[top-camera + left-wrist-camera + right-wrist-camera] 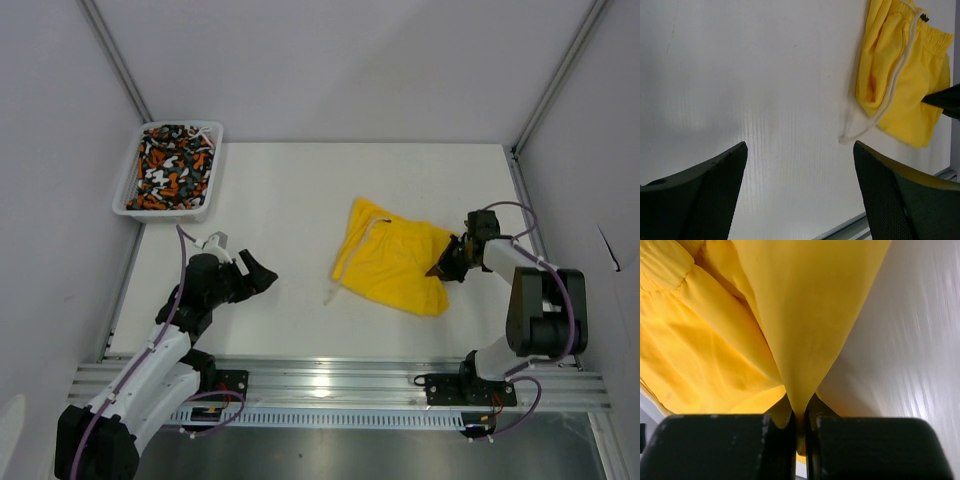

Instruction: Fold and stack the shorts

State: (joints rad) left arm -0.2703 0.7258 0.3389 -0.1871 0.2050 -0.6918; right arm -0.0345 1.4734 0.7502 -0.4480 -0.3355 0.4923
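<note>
Risk: right jaws pinch only a thin fold of the yellow shorts [393, 258] by the worktop's [300, 185] right edge, left jaws gape idle, so a pull may slip; patterned shorts [172, 168] sit in the far-left basket [165, 213].

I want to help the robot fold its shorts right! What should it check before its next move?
1. Right gripper shut on the yellow shorts: ok, fabric is pinched between its fingers.
2. Left gripper open and empty: ok, it hovers over bare table.
3. Yellow shorts lying flat: mostly ok, only the pinched part is pulled up.
4. Drawstring clear of both grippers: ok, it trails on the table.
5. Patterned shorts out of the basket: not ok, they lie inside it.
6. How many fabric layers are pinched: cannot tell.
</note>
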